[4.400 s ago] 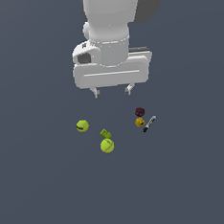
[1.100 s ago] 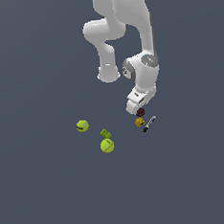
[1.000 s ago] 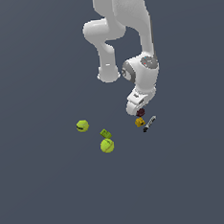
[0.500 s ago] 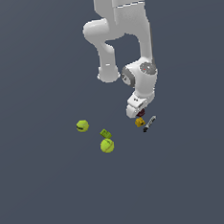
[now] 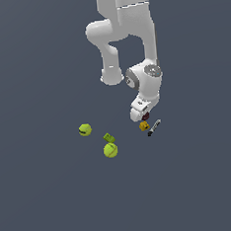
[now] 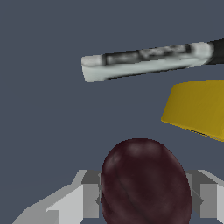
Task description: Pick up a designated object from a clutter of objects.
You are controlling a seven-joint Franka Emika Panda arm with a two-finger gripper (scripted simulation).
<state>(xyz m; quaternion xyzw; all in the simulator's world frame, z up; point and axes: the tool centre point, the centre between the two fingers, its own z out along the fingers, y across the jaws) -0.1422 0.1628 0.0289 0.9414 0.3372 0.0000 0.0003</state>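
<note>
Wrist view showed the plum (image 6: 145, 181) low in the frame, sitting between the two grey fingers (image 6: 89, 194) of the gripper (image 6: 146, 199), which stood spread on either side of it; whether the pads touched it could not be told. Just beyond lay the yellow lump (image 6: 199, 107) and the marker (image 6: 144, 61). In the exterior view the gripper (image 5: 141, 116) was right of centre, low over the plum (image 5: 146, 116), with the lump (image 5: 144, 126) and marker (image 5: 154, 128) just below it. The likely risk: a round plum could squirt out if pinched off-centre, or a finger could nudge the nearby lump into it.
</note>
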